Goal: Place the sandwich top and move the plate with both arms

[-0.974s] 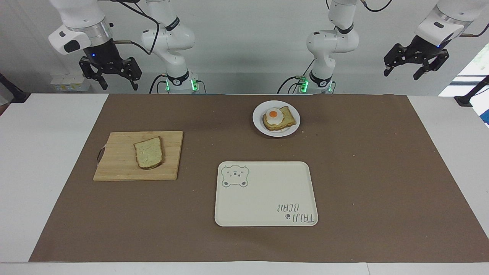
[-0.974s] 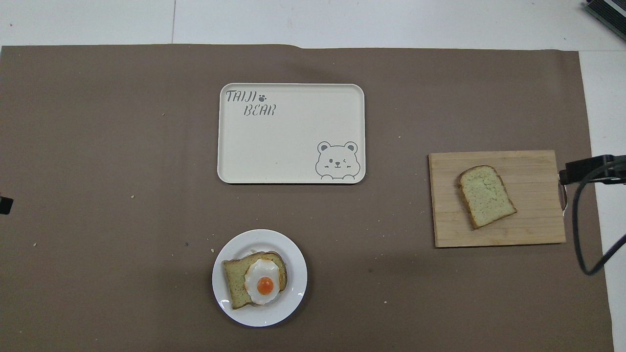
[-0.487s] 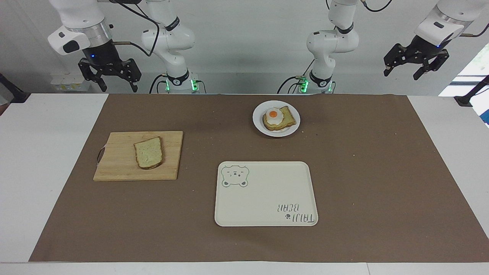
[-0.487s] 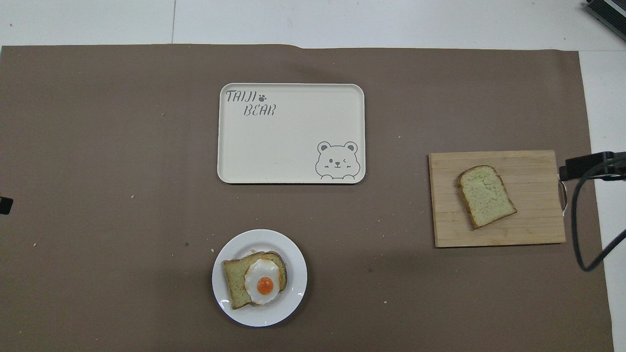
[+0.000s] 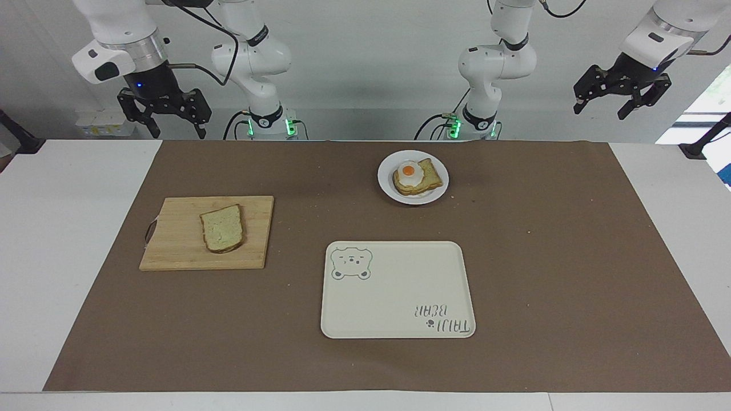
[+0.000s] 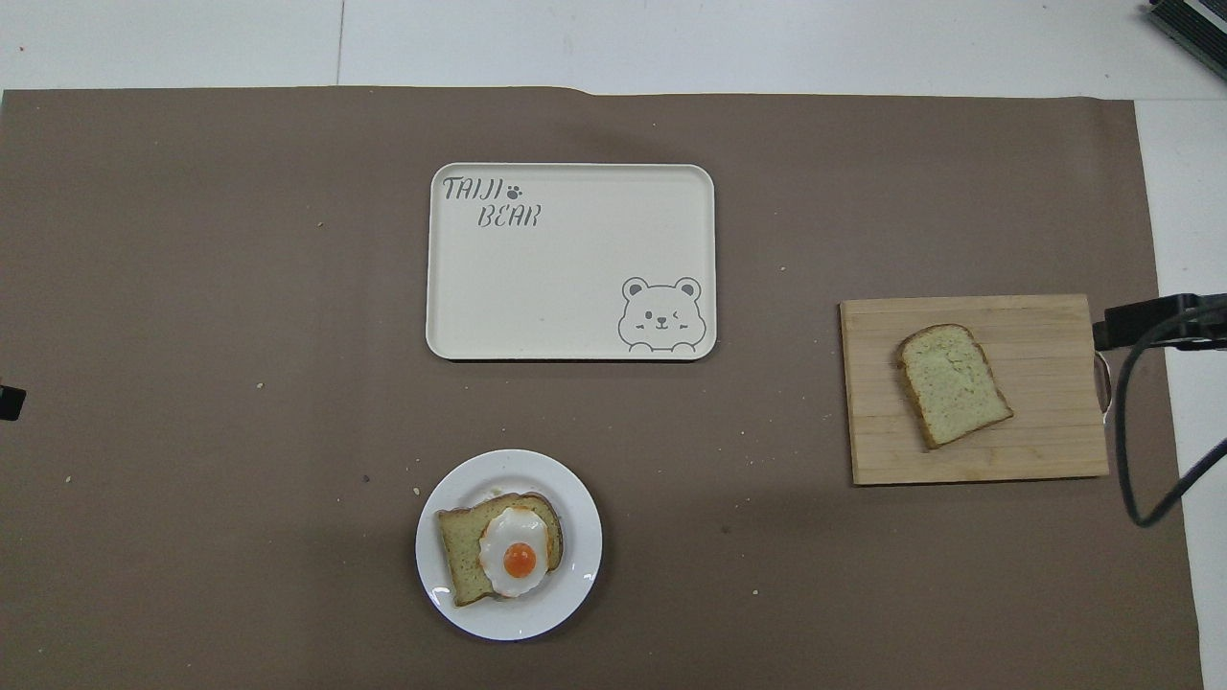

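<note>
The sandwich top [image 5: 223, 228], a pale speckled slice with a dark crust, lies flat on a wooden cutting board [image 5: 171, 245] toward the right arm's end of the table; it also shows in the overhead view [image 6: 952, 383]. The small white plate [image 5: 385, 181] sits near the robots and holds an egg-topped bread slice [image 5: 416, 176]; the plate also shows in the overhead view [image 6: 575, 513]. My right gripper [image 5: 174, 123] hangs open and empty, high up near the table's edge by the cutting board. My left gripper [image 5: 599, 108] hangs open and empty, high up at the left arm's end.
A cream rectangular tray with a bear drawing [image 5: 400, 285] lies farther from the robots than the plate, mid-table. A brown mat [image 5: 542, 257] covers most of the table. Crumbs are scattered around the plate. A black cable [image 6: 1141, 460] hangs beside the cutting board [image 6: 1045, 441].
My right gripper has shifted slightly, with its cable. The left gripper has barely moved. The bread, plate and tray have not moved.
</note>
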You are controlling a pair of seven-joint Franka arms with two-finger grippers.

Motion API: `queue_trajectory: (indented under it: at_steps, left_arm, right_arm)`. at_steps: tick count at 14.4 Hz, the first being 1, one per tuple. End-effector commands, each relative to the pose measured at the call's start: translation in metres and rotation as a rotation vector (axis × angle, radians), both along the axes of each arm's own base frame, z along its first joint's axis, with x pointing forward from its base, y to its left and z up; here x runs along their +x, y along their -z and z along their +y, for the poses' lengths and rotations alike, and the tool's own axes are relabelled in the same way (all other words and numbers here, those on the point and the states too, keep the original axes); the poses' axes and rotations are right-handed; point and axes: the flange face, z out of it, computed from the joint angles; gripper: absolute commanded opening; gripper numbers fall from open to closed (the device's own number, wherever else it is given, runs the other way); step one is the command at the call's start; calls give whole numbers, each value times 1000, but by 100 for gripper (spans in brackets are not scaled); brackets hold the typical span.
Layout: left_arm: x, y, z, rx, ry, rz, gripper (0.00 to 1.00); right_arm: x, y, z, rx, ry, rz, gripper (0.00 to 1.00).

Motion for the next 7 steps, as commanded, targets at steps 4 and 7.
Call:
queue_trajectory:
  at_steps: [4,7]
  left_arm:
    - [-8,-1,-2,5,-5,4,100]
    - [-8,-1,-2,5,-5,4,100]
  right_arm:
    - [-1,7,-12,9,-16,-1,100]
    - [-1,8,-12,9,-16,1,100]
